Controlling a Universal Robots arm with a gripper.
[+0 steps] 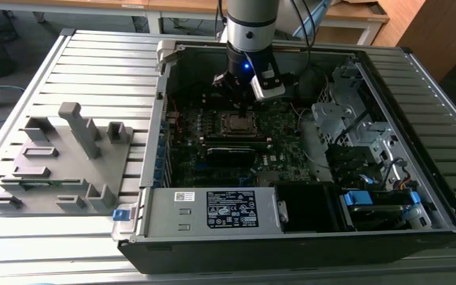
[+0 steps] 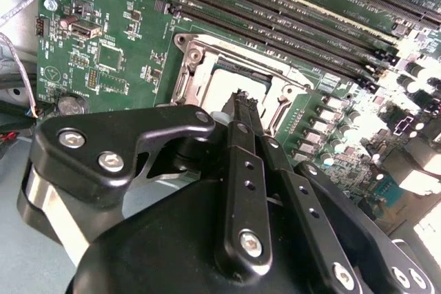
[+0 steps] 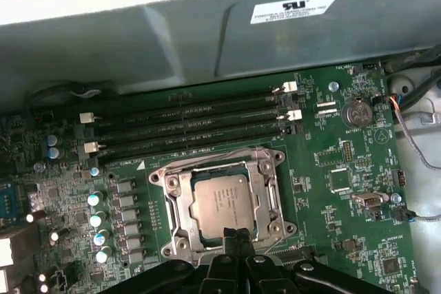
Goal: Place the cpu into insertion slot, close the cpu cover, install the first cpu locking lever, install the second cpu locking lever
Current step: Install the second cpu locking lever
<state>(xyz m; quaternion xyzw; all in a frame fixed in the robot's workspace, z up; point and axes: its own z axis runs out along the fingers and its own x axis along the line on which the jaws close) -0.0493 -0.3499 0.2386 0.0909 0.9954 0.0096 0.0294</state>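
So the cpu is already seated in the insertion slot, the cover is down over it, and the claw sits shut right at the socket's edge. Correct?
Mostly. The cpu is in the insertion slot, but in the first wrist view its whole metal top is bare, so the cover is not down over it. The claw is shut at the socket's edge.

Above the insertion slot [image 3: 224,206] the space lies open. Memory slots [image 3: 193,123] flank one side. The case wall [image 3: 207,39] rises just beyond them.

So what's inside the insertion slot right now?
The cpu lies flat inside the insertion slot, silver top facing up. The gripper covers its near edge in the first wrist view; the contacts underneath are hidden.
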